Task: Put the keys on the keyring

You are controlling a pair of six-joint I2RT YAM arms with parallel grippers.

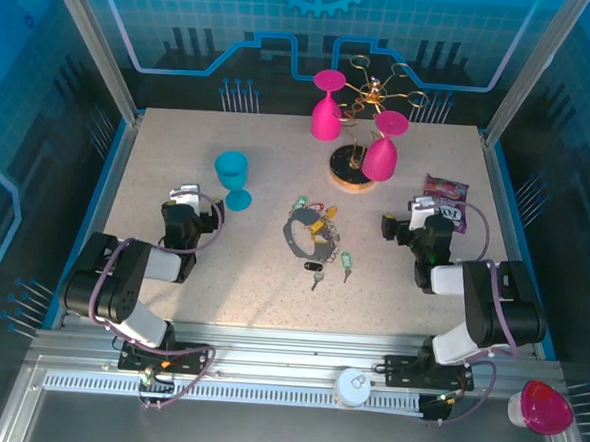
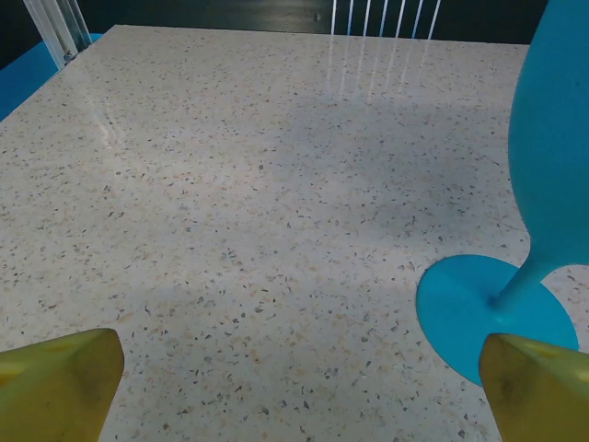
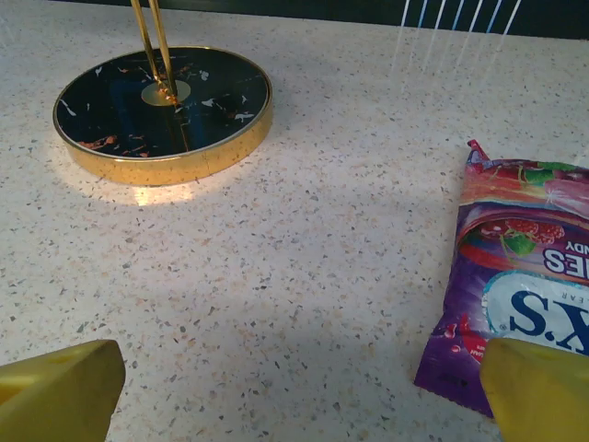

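Observation:
The thin dark keyring (image 1: 299,234) lies flat at the table's middle. Keys with green and yellow tags (image 1: 316,212) rest at its far edge. A green-tagged key (image 1: 346,265) and a dark key (image 1: 315,272) lie loose just in front of it. My left gripper (image 1: 188,202) rests low on the left, open, its yellow fingertips (image 2: 60,382) wide apart over bare table. My right gripper (image 1: 423,214) rests on the right, also open, with yellow fingertips (image 3: 64,387) spread and nothing between them.
A blue goblet (image 1: 234,175) stands just right of the left gripper, its foot (image 2: 492,313) close to the right finger. A gold stand with a round base (image 3: 164,97) holds two pink goblets (image 1: 327,103). A purple candy bag (image 3: 520,285) lies by the right gripper.

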